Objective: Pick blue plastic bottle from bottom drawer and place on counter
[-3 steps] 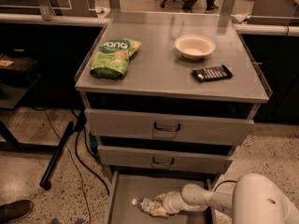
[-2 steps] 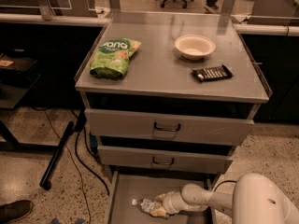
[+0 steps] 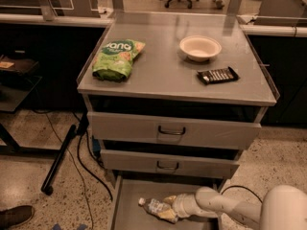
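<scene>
The blue plastic bottle [image 3: 154, 207] is held on its side just off the floor of the open bottom drawer [image 3: 128, 199], its white cap pointing left. My gripper [image 3: 168, 210] reaches into the drawer from the right, low over the floor, with its pale fingers around the bottle's right half. The white arm runs back to the lower right corner. The counter [image 3: 168, 73] is the flat grey top of the cabinet, well above the gripper.
On the counter lie a green snack bag [image 3: 116, 57] at left, a white bowl [image 3: 200, 47] at back right and a dark bar [image 3: 218, 75] at right. Two shut drawers with loop handles [image 3: 171, 130] sit above. A black pole and cables [image 3: 62, 157] lie on the floor at left.
</scene>
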